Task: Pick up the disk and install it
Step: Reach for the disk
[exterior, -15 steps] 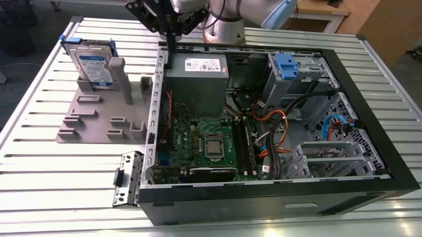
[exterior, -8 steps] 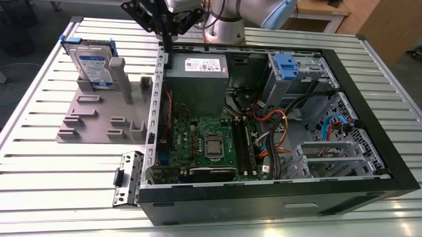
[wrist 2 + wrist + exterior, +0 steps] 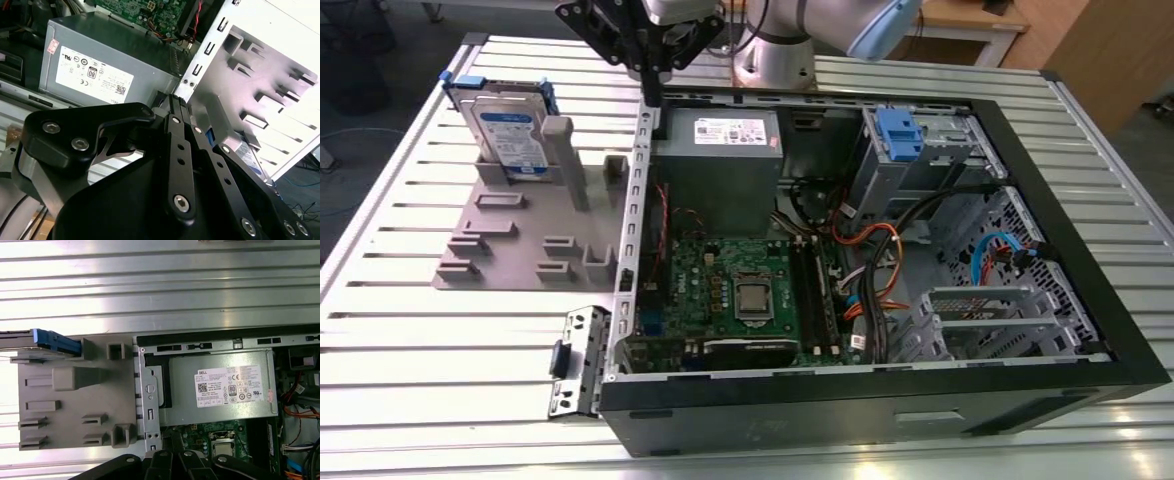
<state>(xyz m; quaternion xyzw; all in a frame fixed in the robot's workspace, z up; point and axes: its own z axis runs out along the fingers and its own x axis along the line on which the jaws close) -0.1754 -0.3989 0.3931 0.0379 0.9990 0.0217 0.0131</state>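
Note:
The disk (image 3: 507,128), silver with a white-and-blue label and blue rails, stands on edge in a slot of the grey holder (image 3: 520,235) at the exterior view's left, outside the computer case. The first wrist view shows its blue rail (image 3: 51,339), and the second wrist view shows a corner of its label (image 3: 248,156). My gripper (image 3: 648,98) hangs over the case's back left corner, to the right of the disk and apart from it. Its black fingers (image 3: 176,107) are shut together with nothing between them.
The open computer case (image 3: 1067,250) lies on the slatted metal table (image 3: 400,340). Inside are the grey power supply (image 3: 716,150), the motherboard (image 3: 734,290), loose cables (image 3: 881,260) and a metal drive cage with a blue bracket (image 3: 897,130). The arm's base (image 3: 771,55) stands behind the case.

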